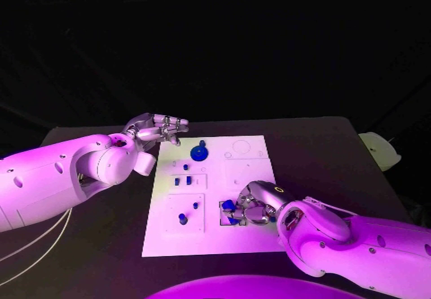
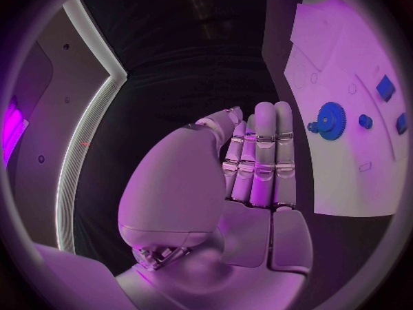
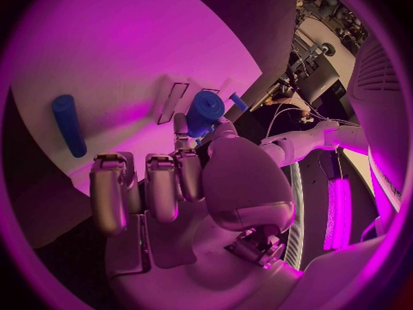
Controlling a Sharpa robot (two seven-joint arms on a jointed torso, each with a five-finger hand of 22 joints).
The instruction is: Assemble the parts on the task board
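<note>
The white task board lies in the middle of the black table. My right hand hovers over the board's near right part and pinches a short blue part at its fingertips; the right wrist view shows this blue cylinder between thumb and fingers above the board. A blue peg lies nearby on the board. My left hand hovers by the board's far left corner, holding nothing, fingers straight and side by side. A blue gear sits close to it.
Several small blue parts stand in the board's left column of recesses. A white object sits at the table's right edge. Thin cables hang off the table's left side.
</note>
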